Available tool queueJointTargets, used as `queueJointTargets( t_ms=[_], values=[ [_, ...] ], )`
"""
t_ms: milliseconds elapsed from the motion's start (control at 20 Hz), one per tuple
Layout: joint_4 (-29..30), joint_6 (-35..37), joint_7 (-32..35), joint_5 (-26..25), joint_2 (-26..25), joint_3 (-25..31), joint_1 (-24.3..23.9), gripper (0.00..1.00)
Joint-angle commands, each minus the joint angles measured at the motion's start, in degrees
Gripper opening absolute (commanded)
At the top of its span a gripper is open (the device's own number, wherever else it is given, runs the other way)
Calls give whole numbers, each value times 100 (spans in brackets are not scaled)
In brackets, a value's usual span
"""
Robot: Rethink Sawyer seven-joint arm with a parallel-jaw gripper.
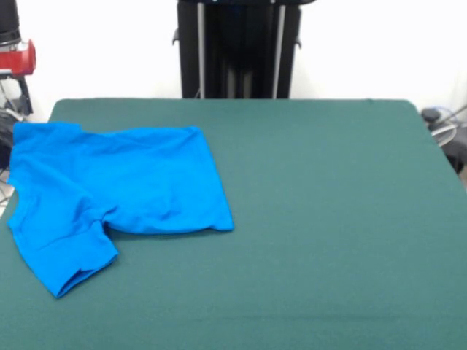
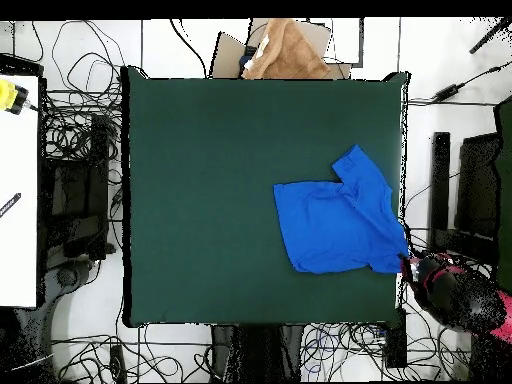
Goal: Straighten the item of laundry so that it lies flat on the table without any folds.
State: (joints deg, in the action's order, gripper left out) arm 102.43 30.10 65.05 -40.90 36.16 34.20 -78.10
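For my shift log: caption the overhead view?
Blue T-shirt spread at the green table's edge, one sleeve visible; arm off-table beside it.

Tan cloth [image 2: 285,52] beyond the table edge; cables [image 2: 75,110] on floor

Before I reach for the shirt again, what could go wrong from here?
1. The T-shirt lies at the table edge, one corner at or just past it, so a pull that way could drag it off.
2. One sleeve sticks out while the other cannot be made out; it may be folded under, so the shirt may not lie flat.
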Motion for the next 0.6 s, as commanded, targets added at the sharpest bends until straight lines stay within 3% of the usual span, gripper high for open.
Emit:
queueJointTargets(
  t_ms=[50,250,600],
  values=[
    [532,122,-176,-341,-39,-150,250,100],
    [839,-36,139,-318,209,-223,359,100],
    [967,-397,472,-436,-89,-385,441,100]
  ],
)
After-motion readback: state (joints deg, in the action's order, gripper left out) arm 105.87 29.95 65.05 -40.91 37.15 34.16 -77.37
